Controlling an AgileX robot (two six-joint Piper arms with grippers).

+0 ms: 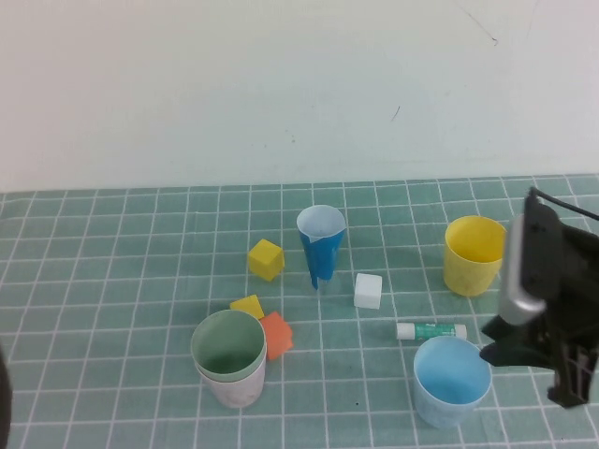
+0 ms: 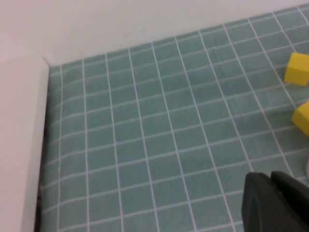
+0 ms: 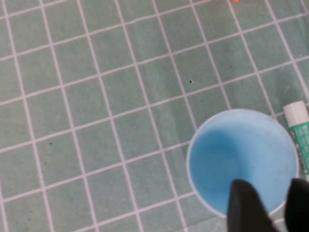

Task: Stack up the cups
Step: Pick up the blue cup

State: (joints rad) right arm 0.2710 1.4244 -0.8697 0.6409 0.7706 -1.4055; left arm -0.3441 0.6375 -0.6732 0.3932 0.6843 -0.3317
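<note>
A pale green cup (image 1: 227, 342) sits nested inside a pink cup (image 1: 236, 387) at the front left. A yellow cup (image 1: 473, 254) stands upright at the right. A light blue cup (image 1: 451, 380) stands upright at the front right and also shows in the right wrist view (image 3: 241, 157). My right gripper (image 1: 491, 348) is open and empty. Its fingers (image 3: 247, 208) are still above and to the right of the blue cup. My left gripper (image 2: 273, 195) is shut and empty, high over bare cloth at the far left.
A narrow dark blue cone cup (image 1: 321, 245) stands mid-table. Around it lie two yellow cubes (image 1: 266, 259), an orange block (image 1: 276, 334) and a white cube (image 1: 368, 291). A glue stick (image 1: 431, 330) lies just behind the blue cup. A white wall (image 1: 281, 84) closes the back.
</note>
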